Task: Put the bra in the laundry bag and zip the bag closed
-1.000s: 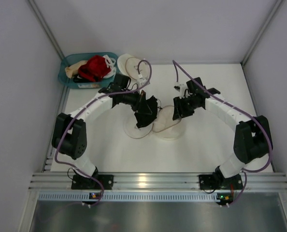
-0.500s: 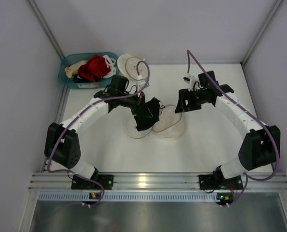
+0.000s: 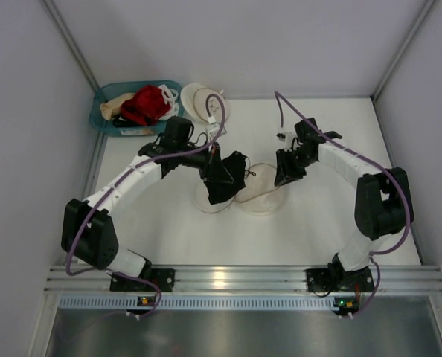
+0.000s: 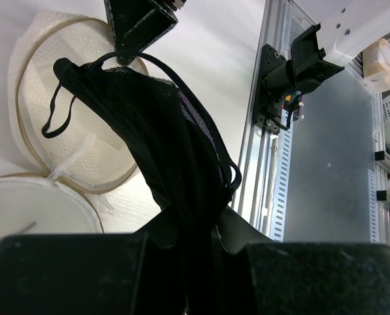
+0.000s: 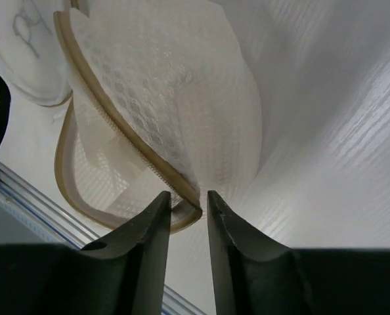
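The black bra [image 3: 225,178] [image 4: 162,131] hangs bunched from my left gripper [image 3: 212,165] [image 4: 195,231], which is shut on it just above the opened laundry bag [image 3: 260,198] [image 4: 64,105]. The bag's two cream mesh halves lie side by side mid-table. My right gripper [image 3: 286,174] [image 5: 187,198] is at the bag's right edge. Its fingers [image 5: 154,226] are closing on the tan-edged rim of the laundry bag [image 5: 169,98], and the mesh rises tent-like from the table. A thin strap loop dangles over the mesh in the left wrist view.
A teal basket [image 3: 104,119] at the back left holds a red garment [image 3: 145,104] and a beige one [image 3: 115,105]. A second round bag [image 3: 199,100] lies beside it. An aluminium rail [image 3: 221,279] runs along the near edge, and walls close in both sides.
My right gripper drew back up and to the right with its jaws wider, then came back down and narrowed onto the bag's rim. The left arm carried the bra slightly higher.
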Motion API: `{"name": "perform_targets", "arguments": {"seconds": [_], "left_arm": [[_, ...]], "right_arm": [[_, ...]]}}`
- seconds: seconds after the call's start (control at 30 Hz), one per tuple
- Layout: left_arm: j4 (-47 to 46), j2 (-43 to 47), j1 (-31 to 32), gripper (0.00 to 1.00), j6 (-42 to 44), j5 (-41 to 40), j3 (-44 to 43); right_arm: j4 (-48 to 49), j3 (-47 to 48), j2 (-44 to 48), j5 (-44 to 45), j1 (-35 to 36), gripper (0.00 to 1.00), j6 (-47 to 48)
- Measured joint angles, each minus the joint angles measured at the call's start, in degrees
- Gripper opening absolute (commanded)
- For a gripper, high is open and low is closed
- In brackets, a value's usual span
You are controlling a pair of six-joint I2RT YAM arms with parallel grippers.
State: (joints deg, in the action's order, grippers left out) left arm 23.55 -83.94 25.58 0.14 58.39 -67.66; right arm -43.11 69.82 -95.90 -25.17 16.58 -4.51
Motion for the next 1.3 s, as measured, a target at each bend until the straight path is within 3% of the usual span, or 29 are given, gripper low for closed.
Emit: {"name": "perform_targets", "arguments": {"seconds": [0.07, 0.17, 0.5, 0.73, 0.97, 1.1, 1.3], "left_arm": [[0.00, -0.79, 0.17, 0.00, 0.07, 0.07, 0.50], [-0.04, -3.13, 1.57, 0.00, 1.09, -0.96, 0.72], [0.57, -17.64, 6.54, 0.00, 6.80, -9.46, -6.58], [0.70, -25.27, 8.28, 0.00, 5.55, -8.96, -11.50], [-3.54, -29.51, 9.66, 0.00, -8.22, -12.96, -11.26], [-11.23, -27.04, 7.85, 0.00, -23.21, -21.84, -6.43], [-7.17, -20.94, 6.32, 0.00, -34.25, -40.52, -5.90]], "right_arm": [[0.35, 0.07, -1.57, -0.63, 0.00, 0.11, -0.09], [0.66, 0.61, -2.54, -2.43, 0.04, 0.00, 0.04], [2.01, 1.86, -2.14, -5.75, 1.03, 0.00, 1.95], [3.30, 1.79, -0.76, -6.91, 1.99, 0.00, 2.21], [5.64, -1.29, 2.71, -9.75, 2.91, 0.00, 0.85], [8.46, -5.09, 5.22, -12.85, 2.91, 0.00, -1.38], [14.71, -12.46, 7.78, -20.79, 3.50, 0.00, -7.72]]}}
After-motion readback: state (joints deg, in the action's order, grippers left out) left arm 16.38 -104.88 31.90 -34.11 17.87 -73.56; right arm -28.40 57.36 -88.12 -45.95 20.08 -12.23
